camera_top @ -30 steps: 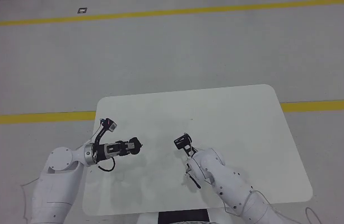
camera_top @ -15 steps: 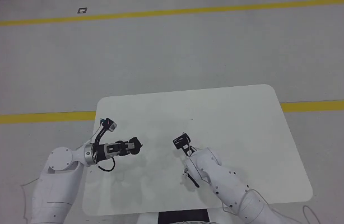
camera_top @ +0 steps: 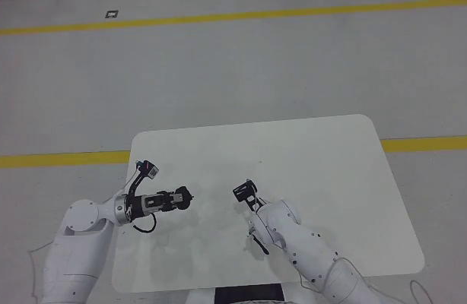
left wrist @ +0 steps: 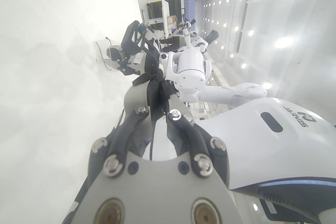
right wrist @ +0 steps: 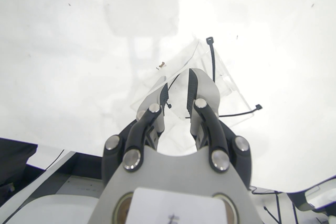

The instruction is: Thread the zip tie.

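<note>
My right gripper (right wrist: 178,75) stands open, pointing down over a small clear tray (right wrist: 236,101) on the white table. Black zip ties lie in the tray: one (right wrist: 213,59) runs along its far side, another (right wrist: 236,114) crosses its near edge, and a thin one (right wrist: 172,84) lies between the fingers. In the top view this gripper (camera_top: 258,239) is at the table's middle front. My left gripper (left wrist: 155,80) is held level above the table's left part (camera_top: 182,198), shut on a bunched black piece that looks like a zip tie. It points toward the right arm's gripper (left wrist: 115,62).
The white table (camera_top: 325,152) is bare beyond the tray, with wide free room at the back and right. Its front edge (right wrist: 78,151) is close behind the right gripper. A few small specks (right wrist: 161,65) lie beside the tray.
The right wrist has shifted slightly left over the tray. The left arm has not moved.
</note>
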{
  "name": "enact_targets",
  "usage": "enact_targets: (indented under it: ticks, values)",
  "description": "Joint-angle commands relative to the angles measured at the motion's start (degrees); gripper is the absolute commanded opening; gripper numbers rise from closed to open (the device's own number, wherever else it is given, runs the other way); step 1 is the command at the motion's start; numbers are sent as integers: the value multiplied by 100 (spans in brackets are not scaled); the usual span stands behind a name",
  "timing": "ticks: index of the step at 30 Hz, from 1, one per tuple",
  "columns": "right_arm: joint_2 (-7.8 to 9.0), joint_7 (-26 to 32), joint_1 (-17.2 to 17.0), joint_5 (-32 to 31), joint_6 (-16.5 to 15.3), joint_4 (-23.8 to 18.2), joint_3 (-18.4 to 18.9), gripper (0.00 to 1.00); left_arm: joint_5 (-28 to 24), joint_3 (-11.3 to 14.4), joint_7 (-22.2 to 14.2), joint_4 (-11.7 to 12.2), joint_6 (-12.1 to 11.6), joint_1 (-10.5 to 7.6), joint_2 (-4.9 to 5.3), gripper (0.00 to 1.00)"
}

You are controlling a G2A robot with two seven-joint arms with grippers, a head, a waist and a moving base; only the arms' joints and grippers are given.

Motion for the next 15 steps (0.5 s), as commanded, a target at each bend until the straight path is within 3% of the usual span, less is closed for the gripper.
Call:
enact_targets:
  ticks: [1,9,15]
  values:
    - [-1,7,-22,27,-52,-22,29,23,0,0,0,0,0,0,0,0]
    - [-51,73,28,-95,-51,174,-44,22,0,0,0,0,0,0,0,0]
    - [-93,73,65,-195,19,265,-70,16,0,0,0,0,0,0,0,0]
